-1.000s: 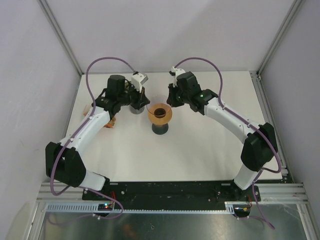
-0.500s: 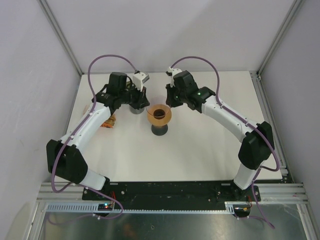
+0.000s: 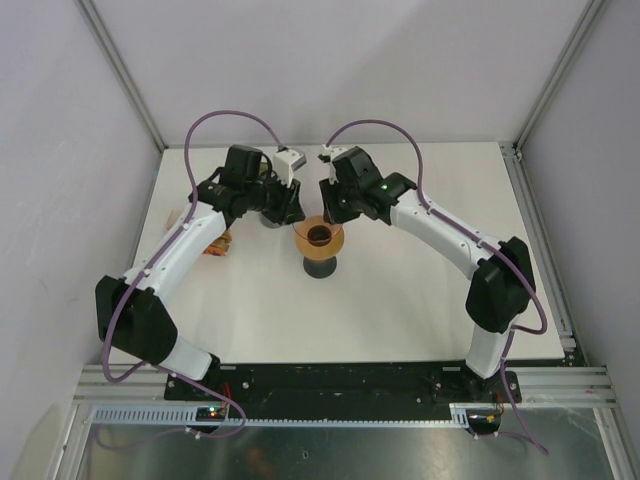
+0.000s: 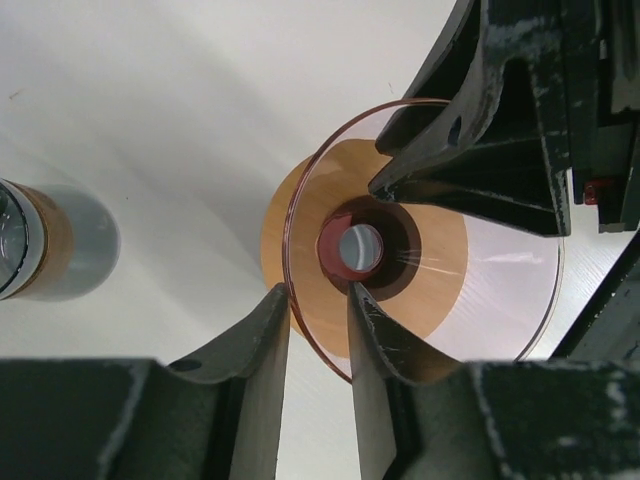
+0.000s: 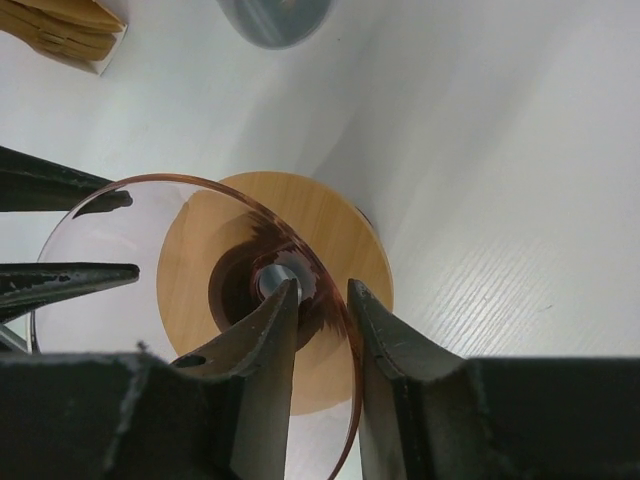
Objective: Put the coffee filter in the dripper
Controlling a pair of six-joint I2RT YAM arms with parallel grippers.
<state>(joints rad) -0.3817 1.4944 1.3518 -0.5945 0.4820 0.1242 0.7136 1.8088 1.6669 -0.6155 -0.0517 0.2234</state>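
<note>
Overhead camera looks down; both close wrist cameras share the dripper (image 4: 480,285).

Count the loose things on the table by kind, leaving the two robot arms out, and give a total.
Dripper: 1
Grey container: 1
Stack of brown paper filters: 1
Total: 3
</note>
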